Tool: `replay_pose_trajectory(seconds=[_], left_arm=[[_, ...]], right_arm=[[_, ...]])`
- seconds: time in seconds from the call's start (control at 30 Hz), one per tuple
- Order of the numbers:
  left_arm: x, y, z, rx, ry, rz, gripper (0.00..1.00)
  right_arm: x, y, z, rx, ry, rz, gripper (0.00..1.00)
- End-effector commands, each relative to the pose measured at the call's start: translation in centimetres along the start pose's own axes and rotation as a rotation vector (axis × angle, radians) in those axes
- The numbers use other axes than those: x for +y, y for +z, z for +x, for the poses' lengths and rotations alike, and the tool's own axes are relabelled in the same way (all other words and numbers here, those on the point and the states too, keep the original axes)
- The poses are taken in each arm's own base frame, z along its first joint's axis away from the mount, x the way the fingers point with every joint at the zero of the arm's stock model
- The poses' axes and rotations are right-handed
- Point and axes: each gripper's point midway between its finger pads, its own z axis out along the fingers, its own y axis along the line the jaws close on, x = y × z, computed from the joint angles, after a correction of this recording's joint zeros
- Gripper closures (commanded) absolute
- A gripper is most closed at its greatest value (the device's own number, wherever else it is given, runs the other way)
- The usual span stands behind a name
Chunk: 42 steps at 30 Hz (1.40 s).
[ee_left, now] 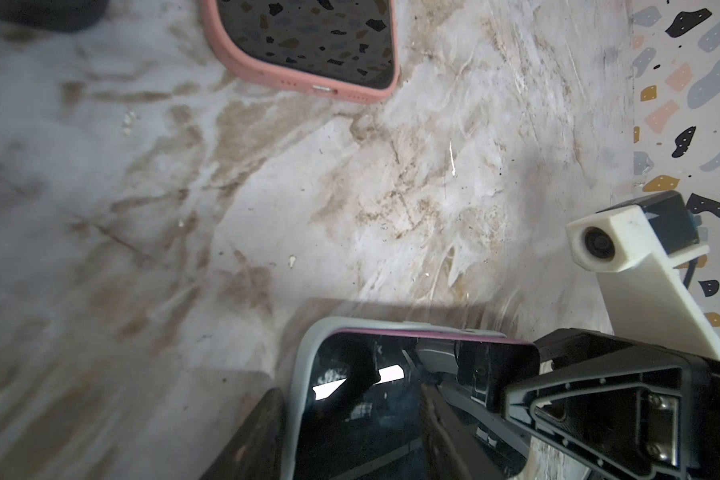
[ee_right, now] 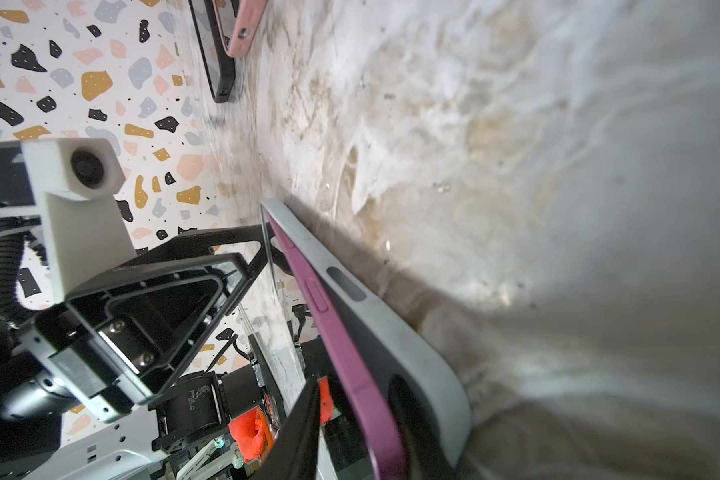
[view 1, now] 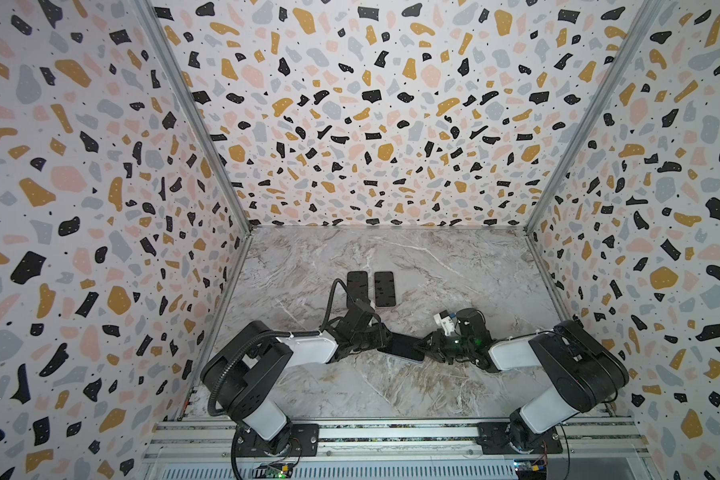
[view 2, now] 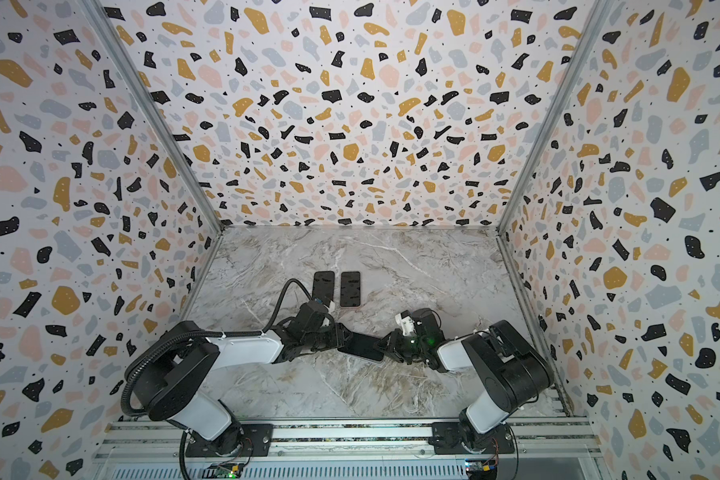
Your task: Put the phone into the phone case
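Marble table point(view 1: 454, 270), terrazzo walls. Phone point(ee_right: 337, 345), purple, sits half-seated in grey case point(ee_right: 391, 307) near the table's front middle, its long axis running from one gripper to the other and one long edge proud of the case. Left gripper point(view 1: 381, 338), jaws half spread, clamps one end of the case; right gripper point(view 1: 425, 347) is at the other end, its jaws slightly open.

Marble-look worktop point(view 1: 454, 266). Two dark-screened phones lie flat side by side, left of centre: left phone point(view 1: 357, 286), right phone point(view 1: 384, 289). Grey phone case point(ee_right: 391, 316) rests near the centre, purple phone point(view 1: 402, 348) partly seated in it.
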Motion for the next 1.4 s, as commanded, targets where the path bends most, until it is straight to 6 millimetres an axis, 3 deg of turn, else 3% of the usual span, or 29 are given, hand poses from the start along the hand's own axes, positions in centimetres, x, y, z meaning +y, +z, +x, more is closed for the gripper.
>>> replay_pose_trajectory(seconds=[0.0, 0.33, 0.6, 0.8, 1.03, 1.2, 1.37], left_arm=[[-1.4, -0.1, 1.8, 0.075, 0.021, 0.053, 0.48], [-0.7, -0.4, 1.4, 0.059, 0.028, 0.03, 0.48], [0.0, -0.5, 2.0, 0.071, 0.022, 0.01, 0.47], [0.6, -1.6, 2.1, 0.071, 0.027, -0.036, 0.46], [1.4, -2.9, 1.9, 0.081, 0.033, -0.115, 0.44], [1.4, -4.0, 3.1, 0.091, 0.026, -0.114, 0.4], [0.2, -4.5, 5.1, 0.11, 0.02, -0.049, 0.37]], right_arm=[[0.5, -0.5, 0.0, -0.003, -0.032, 0.042, 0.67], [0.4, -2.7, -0.7, -0.057, -0.14, 0.182, 0.55], [0.7, -3.3, -1.3, -0.069, -0.232, 0.219, 0.53], [2.6, -4.1, -1.7, -0.087, -0.38, 0.171, 0.5], [3.3, -4.8, -3.0, -0.079, -0.527, 0.207, 0.48], [3.2, -4.8, -4.1, -0.088, -0.607, 0.257, 0.43], [2.9, -3.9, -4.9, -0.078, -0.643, 0.267, 0.38]])
